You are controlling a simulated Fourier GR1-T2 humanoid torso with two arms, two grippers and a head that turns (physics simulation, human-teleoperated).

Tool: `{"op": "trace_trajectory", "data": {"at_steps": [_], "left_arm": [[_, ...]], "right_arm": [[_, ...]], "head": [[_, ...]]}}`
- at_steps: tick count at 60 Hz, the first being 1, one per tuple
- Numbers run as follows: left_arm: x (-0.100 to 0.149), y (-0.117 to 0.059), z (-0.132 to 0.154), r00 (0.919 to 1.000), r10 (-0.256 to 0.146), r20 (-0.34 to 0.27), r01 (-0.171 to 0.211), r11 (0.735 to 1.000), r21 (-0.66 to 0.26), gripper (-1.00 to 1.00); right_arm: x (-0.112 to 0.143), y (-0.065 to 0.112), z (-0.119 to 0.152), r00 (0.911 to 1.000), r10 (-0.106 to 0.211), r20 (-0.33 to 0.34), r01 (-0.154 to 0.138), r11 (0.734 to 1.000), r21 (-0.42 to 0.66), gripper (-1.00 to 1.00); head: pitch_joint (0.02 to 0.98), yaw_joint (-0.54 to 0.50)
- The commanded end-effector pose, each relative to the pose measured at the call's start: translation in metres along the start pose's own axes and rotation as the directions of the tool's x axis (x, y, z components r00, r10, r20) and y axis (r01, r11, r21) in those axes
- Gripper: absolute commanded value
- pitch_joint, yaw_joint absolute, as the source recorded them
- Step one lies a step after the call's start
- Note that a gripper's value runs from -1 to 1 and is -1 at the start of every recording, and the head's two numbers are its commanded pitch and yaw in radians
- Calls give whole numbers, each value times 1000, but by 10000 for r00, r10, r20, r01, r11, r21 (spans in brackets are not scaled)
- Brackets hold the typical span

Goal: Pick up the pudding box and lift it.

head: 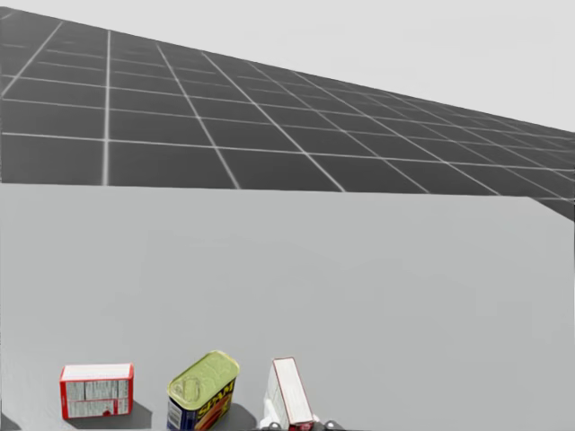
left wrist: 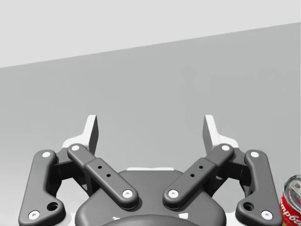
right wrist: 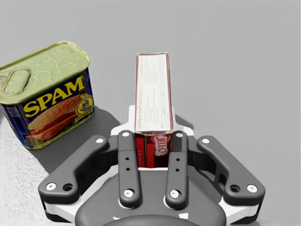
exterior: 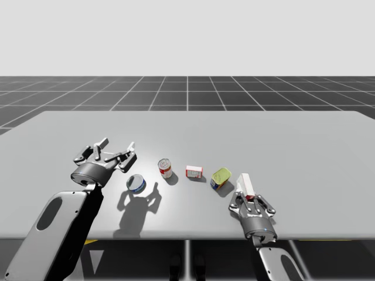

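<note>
The right pincer [right wrist: 153,123] pinched the box [right wrist: 153,89], seemingly not yet off the surface [right wrist: 235,56]; the left pincer [left wrist: 151,132] hung spread.

Red can [exterior: 165,168], rectangular can [exterior: 220,177], small box [exterior: 194,171]

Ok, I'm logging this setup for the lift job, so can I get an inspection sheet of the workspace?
Surface: plain grey table, no marks seen.
Job's things: narrow red-and-white box, clamped between the jaws of the right gripper; lifted or not, cannot tell.
Clutter: blue-and-yellow rectangular can beside that box; small red-and-white box; red-and-white round can; flat blue round can.
Grippers: right shut on the narrow box; left gripper jaws wide apart, nothing between them.
Cables: nothing seen.
Surroundings: dark gridded floor, pale backdrop.
</note>
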Motion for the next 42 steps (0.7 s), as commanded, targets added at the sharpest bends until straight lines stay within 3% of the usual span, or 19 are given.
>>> {"op": "trace_trajectory", "data": {"at_steps": [1,16,26,42], "left_arm": [[-1,1,0,10000,6,-9,-6,10000,17,-1000],[-1,2,0,10000,33,-11,-33,10000,35,-1000],[-1,3,0,10000,35,-14,-35,10000,43,-1000],[-1,3,0,10000,35,-8,-35,10000,64,-1000]], "right_arm": [[-7,-8,0,9998,-104,-190,88,9966,-816,1000],[-4,-6,3,9997,-49,225,65,9973,-733,1000],[12,-8,6,9974,4,721,47,9975,-708,1000],[53,-12,10,9808,346,1920,-203,9969,-762,1000]], "head": [[460,-407],[445,-418],[449,-423],[452,-431]]}}
